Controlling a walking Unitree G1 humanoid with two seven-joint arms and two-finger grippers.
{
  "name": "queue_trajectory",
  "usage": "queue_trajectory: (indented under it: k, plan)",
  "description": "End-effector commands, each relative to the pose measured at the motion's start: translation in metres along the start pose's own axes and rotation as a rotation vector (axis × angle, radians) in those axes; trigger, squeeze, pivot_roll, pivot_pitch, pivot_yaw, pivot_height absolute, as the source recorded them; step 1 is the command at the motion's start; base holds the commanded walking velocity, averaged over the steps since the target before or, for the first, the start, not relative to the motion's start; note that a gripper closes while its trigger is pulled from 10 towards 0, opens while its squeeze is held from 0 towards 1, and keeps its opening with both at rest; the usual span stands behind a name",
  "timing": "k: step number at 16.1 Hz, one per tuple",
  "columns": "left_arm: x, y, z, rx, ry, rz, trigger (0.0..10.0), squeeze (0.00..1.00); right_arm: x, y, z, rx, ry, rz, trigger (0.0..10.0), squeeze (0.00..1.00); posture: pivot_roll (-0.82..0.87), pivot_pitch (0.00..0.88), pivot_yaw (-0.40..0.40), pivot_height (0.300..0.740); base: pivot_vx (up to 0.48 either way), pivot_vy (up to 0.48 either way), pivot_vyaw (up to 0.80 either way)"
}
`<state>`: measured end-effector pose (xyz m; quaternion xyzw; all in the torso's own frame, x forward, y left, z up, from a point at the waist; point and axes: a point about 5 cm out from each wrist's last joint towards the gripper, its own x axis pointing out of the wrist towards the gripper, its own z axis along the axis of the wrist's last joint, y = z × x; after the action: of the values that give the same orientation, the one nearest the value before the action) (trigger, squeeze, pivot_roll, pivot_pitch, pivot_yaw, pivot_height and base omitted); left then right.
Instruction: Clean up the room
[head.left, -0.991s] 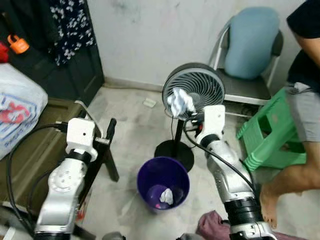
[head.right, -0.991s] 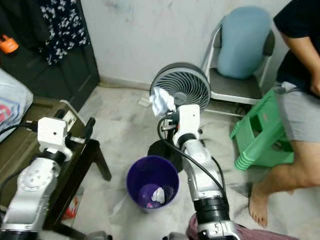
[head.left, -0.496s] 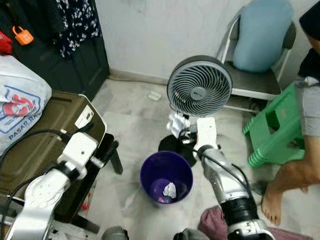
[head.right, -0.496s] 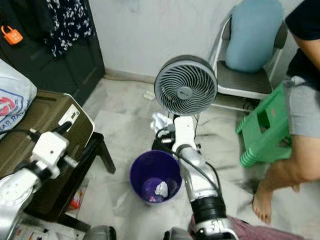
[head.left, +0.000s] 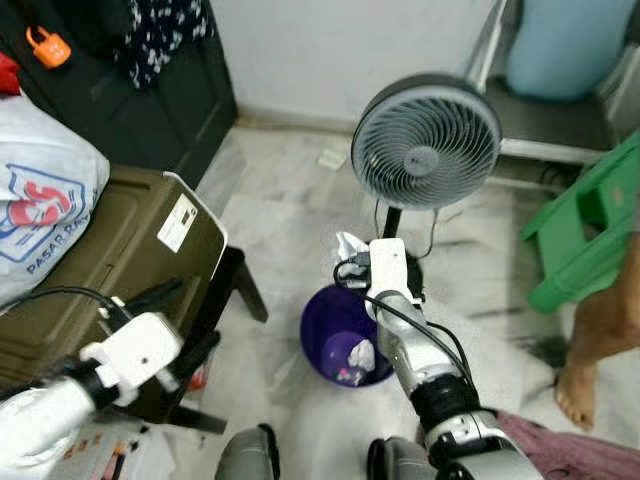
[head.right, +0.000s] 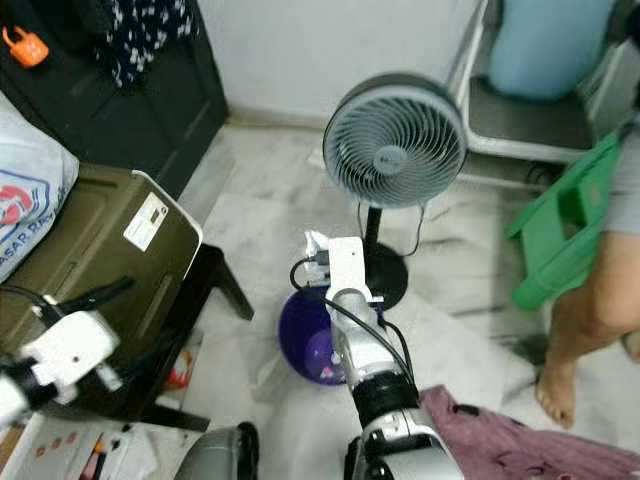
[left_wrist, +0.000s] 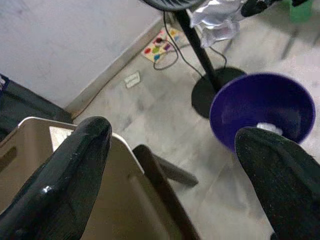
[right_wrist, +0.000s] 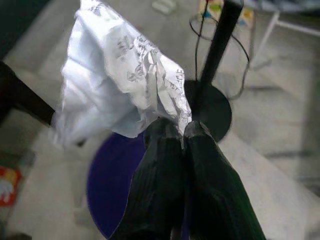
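Right hand (right_wrist: 182, 131) pinched crumpled printed paper (right_wrist: 117, 87) above the purple bin (head.left: 345, 335); print unreadable. Left hand (left_wrist: 170, 170) spread wide, empty. Bag (head.left: 45, 215) read "PASAR".

A pale marbled tile floor (head.left: 290, 215) carries a purple waste bin (head.left: 330, 325) with crumpled white paper (head.left: 360, 355) inside, and just behind it, close by, the round black base of a grey pedestal fan (head.left: 425, 140). To the robot's left a dark stool (head.left: 235, 290) stands on the floor bearing an olive-brown suitcase (head.left: 110, 260), while a green plastic stool (head.left: 590, 225) and a person's bare foot (head.left: 578, 385) rest on it to the right. A small white scrap (head.left: 331, 159) lies near the wall, and a maroon cloth (head.left: 580, 450) lies on the floor at the near right.
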<state>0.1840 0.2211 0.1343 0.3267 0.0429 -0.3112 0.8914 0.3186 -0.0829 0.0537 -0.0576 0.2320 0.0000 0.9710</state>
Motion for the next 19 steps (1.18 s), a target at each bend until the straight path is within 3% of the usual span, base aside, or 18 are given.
queue_trajectory:
  k: [1,5,8,12,13,14,19]
  plan:
    - [-0.004,0.008,-0.003,0.032,0.009,-0.011,10.0,0.00,0.001,0.007,-0.005,-0.007,0.030,-0.026,10.0,0.00,0.16,0.265,0.095,0.740,0.000,0.000,0.00]
    - [0.009,0.018,0.005,0.043,-0.027,0.006,10.0,0.00,0.006,0.003,-0.021,-0.030,0.102,-0.096,10.0,0.00,0.14,0.280,0.115,0.740,0.000,0.000,0.00]
    - [0.014,0.012,0.006,0.036,-0.053,-0.020,10.0,0.00,0.007,-0.003,-0.033,-0.030,0.140,-0.121,10.0,0.00,0.12,0.290,0.114,0.740,0.000,0.000,0.00]
    - [0.014,0.010,0.008,0.020,-0.058,0.000,10.0,0.00,0.009,0.001,-0.034,0.004,0.145,-0.088,10.0,0.00,0.13,0.297,0.108,0.740,0.000,0.000,0.00]
    - [0.013,0.008,0.007,0.018,-0.055,-0.002,10.0,0.00,0.010,0.002,-0.032,0.015,0.138,-0.079,10.0,0.07,0.13,0.296,0.108,0.740,0.000,0.000,0.00]
    - [0.012,0.008,0.005,0.013,-0.048,0.000,10.0,0.00,0.011,0.002,-0.031,0.021,0.133,-0.081,10.0,1.00,0.13,0.295,0.108,0.740,0.000,0.000,0.00]
    - [0.012,0.008,0.004,0.006,-0.044,0.022,10.0,0.00,0.013,0.006,-0.021,0.013,0.074,-0.051,10.0,1.00,0.13,0.286,0.111,0.740,0.000,0.000,0.00]
